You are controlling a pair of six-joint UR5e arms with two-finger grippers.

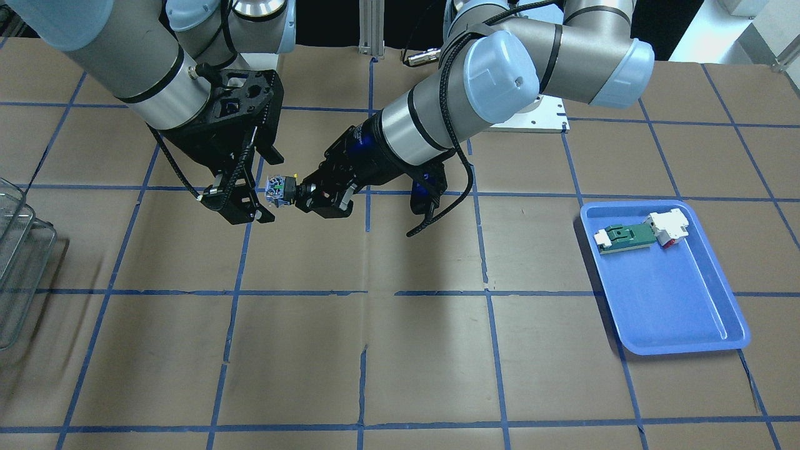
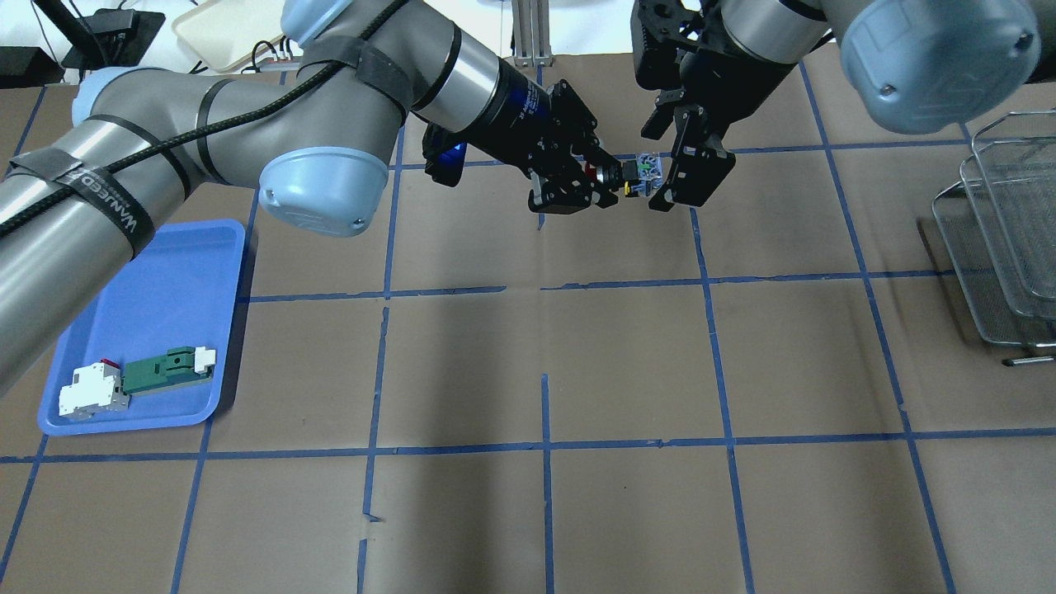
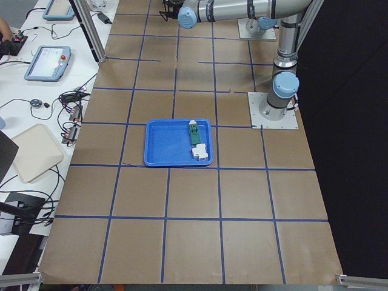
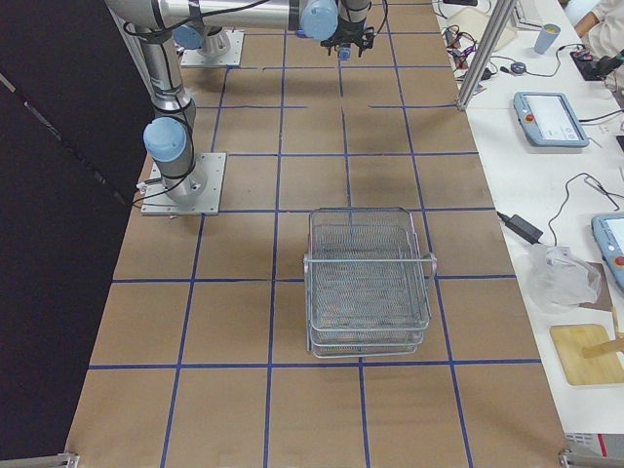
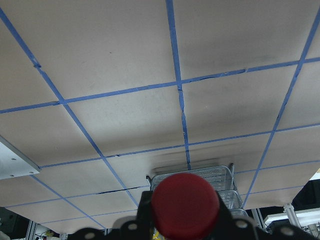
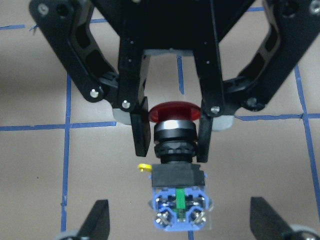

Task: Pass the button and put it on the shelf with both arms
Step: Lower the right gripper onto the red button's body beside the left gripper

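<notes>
Right gripper [image 6: 182, 222] is hovering, jaws wide apart around the button's [image 6: 177, 175] blue-white end. Left gripper [image 6: 173, 149] is clamping its black body, midair. Left letting go before right is closing risks dropping it onto the tabletop [image 6: 30, 165], far from the shelf [image 4: 370, 263].

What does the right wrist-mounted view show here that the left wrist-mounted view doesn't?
Only the right wrist-mounted view shows the left gripper shut on the button, around its black body, plus the blue-white block at its rear and the right gripper with its fingers spread wide, apart from the button. Only the left wrist-mounted view shows the shelf standing on the table beyond. Both show the red cap and the taped brown table.
</notes>
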